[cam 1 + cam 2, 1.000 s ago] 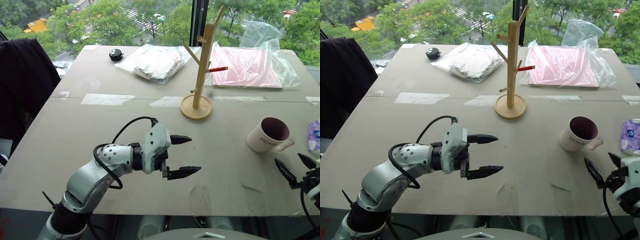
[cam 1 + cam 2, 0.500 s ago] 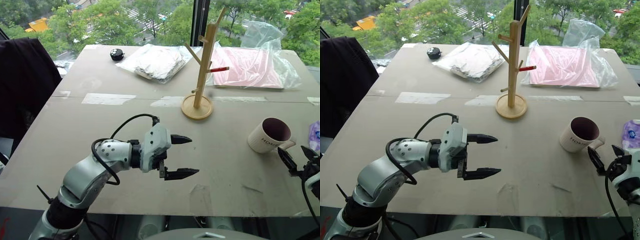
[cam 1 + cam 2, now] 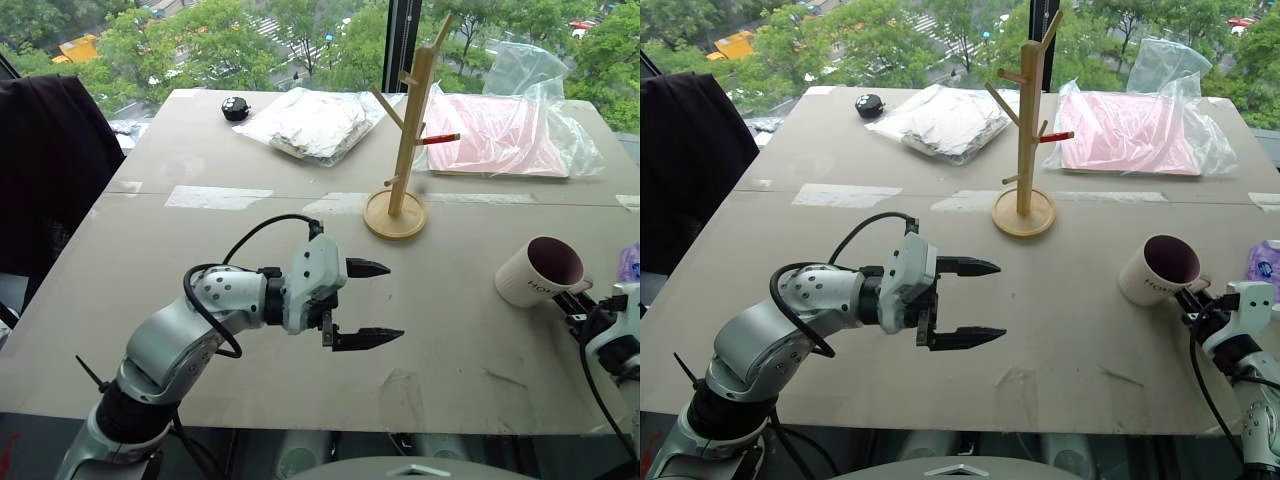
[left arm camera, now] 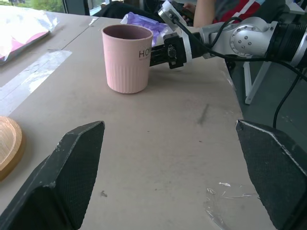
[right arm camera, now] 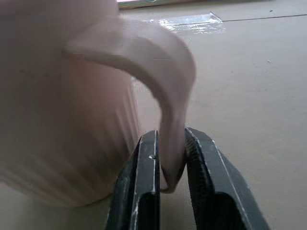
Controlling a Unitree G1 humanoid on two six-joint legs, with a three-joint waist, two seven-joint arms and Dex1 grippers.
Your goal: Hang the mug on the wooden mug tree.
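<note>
On the table (image 3: 150, 240), in the head view, the mug (image 3: 538, 270) stands upright at the right, well apart from the mug tree (image 3: 405, 130); the left gripper (image 3: 370, 302) hovers spread and empty. The right wrist view shows the right gripper (image 5: 167, 158) pinching the mug's handle. Lifting and hanging remain.

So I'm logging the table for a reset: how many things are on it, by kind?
Mug: 1
Mug tree: 1
Plastic bags, one over pale cloth, one over pink: 2
Small black object: 1
Purple packet: 1
Total: 6
</note>
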